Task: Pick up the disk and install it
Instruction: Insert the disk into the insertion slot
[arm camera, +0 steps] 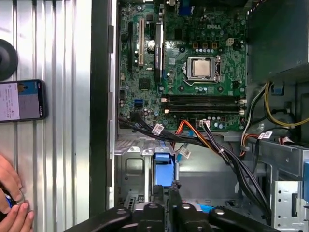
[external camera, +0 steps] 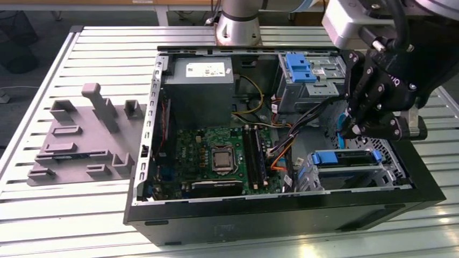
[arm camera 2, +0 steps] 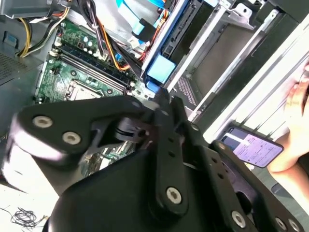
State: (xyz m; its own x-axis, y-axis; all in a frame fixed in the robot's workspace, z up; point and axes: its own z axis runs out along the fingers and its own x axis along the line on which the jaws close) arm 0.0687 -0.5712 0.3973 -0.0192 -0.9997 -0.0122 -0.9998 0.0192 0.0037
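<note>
Now the gripper (external camera: 373,129) hovers over the case's drive cage (external camera: 358,174).
Fingers pressed together, empty; the disk (external camera: 348,161) sits seated just below.

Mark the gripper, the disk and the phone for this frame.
gripper (external camera: 374,130): exterior view, at its black fingertips above the case.
disk (external camera: 348,166): exterior view, on its silver top in the cage.
phone (arm camera: 21,100): first wrist view, on its lit screen.
</note>
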